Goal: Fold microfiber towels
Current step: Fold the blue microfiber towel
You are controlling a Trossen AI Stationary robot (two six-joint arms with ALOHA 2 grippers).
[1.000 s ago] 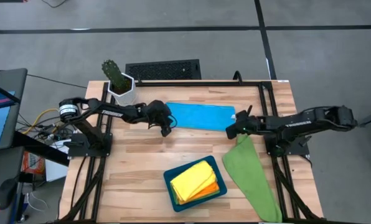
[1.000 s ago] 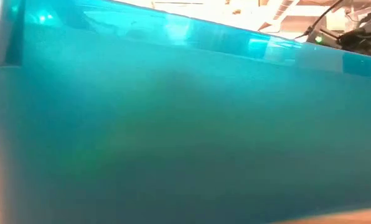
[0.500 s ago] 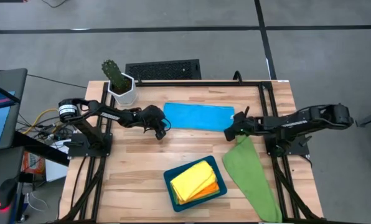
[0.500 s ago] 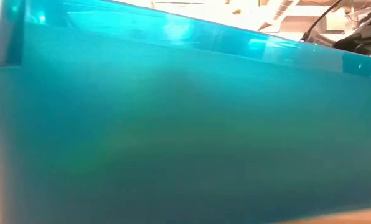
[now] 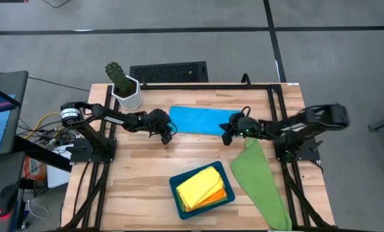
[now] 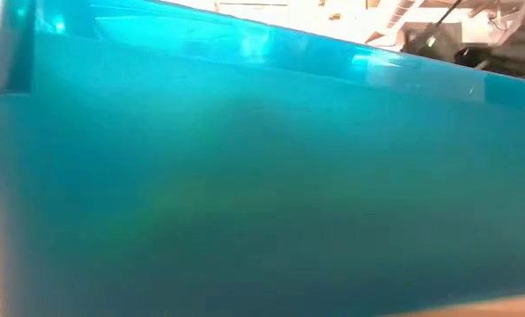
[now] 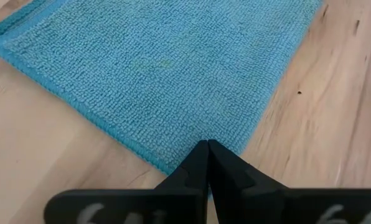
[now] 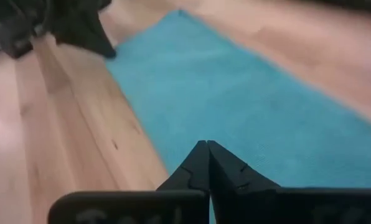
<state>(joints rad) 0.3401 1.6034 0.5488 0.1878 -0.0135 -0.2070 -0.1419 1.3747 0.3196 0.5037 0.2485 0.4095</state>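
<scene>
On the light wooden worktop [image 5: 147, 174] with its black frame, a long soft green microfiber towel [image 5: 259, 180] lies on the right side and runs down past the near edge. Behind the middle of the worktop, a bright sky-blue microfiber towel [image 5: 201, 120] lies flat in a neat oblong shape. Near the front sits a hard dark teal tray [image 5: 176, 191] shaped like a box, and inside it a soft yellow microfiber towel [image 5: 197, 185] is folded on top of a soft orange microfiber towel [image 5: 223, 196], which peeks out at one side. The low view is filled almost wholly by the tray's teal wall. A small green cactus in a white pot [image 5: 124, 87] stands at the back left corner. The left gripper [image 5: 168, 138] rests low at the near left corner of the blue towel, and in the left wrist view its jaws are pressed tight together at the towel's edge, with no cloth seen between them. The right gripper [image 5: 226, 138] is at the near right corner of the same towel, and its jaws also look closed, with no cloth held.
</scene>
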